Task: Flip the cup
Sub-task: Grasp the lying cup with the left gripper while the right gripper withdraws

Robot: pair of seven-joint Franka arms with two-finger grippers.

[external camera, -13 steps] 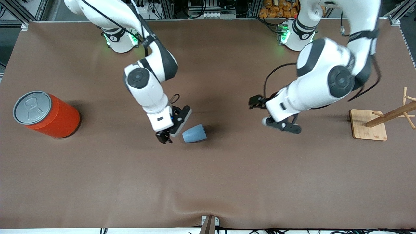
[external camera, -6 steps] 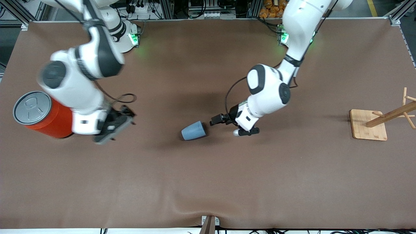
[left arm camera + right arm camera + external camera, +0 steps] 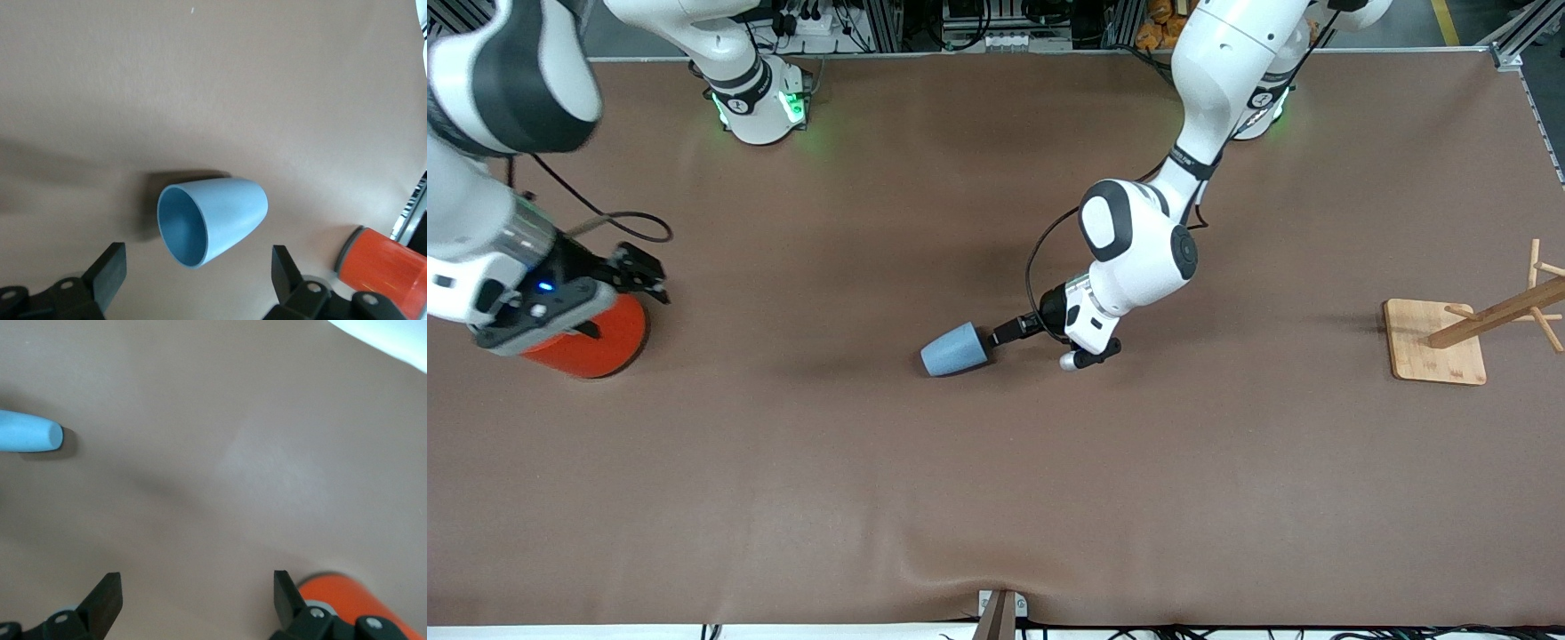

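Observation:
The light-blue cup (image 3: 954, 350) lies on its side on the brown table near the middle, its darker open mouth turned toward the left arm's end. My left gripper (image 3: 1000, 335) is low at that mouth. In the left wrist view the cup (image 3: 217, 219) shows its mouth, and my left gripper (image 3: 198, 272) is open, its fingertips (image 3: 112, 267) standing on either side of the rim without touching it. My right gripper (image 3: 547, 320) hangs over the orange can, away from the cup. In the right wrist view my right gripper (image 3: 195, 595) is open and empty, with the cup (image 3: 27, 432) far off.
The large orange can (image 3: 596, 342) stands at the right arm's end of the table, partly covered by my right hand; it also shows in the left wrist view (image 3: 383, 267) and the right wrist view (image 3: 347, 600). A wooden rack on a square base (image 3: 1436, 342) stands at the left arm's end.
My right gripper has swung away from the cup to over the orange can. My left gripper has moved across and down to the cup's mouth. The cup has barely shifted.

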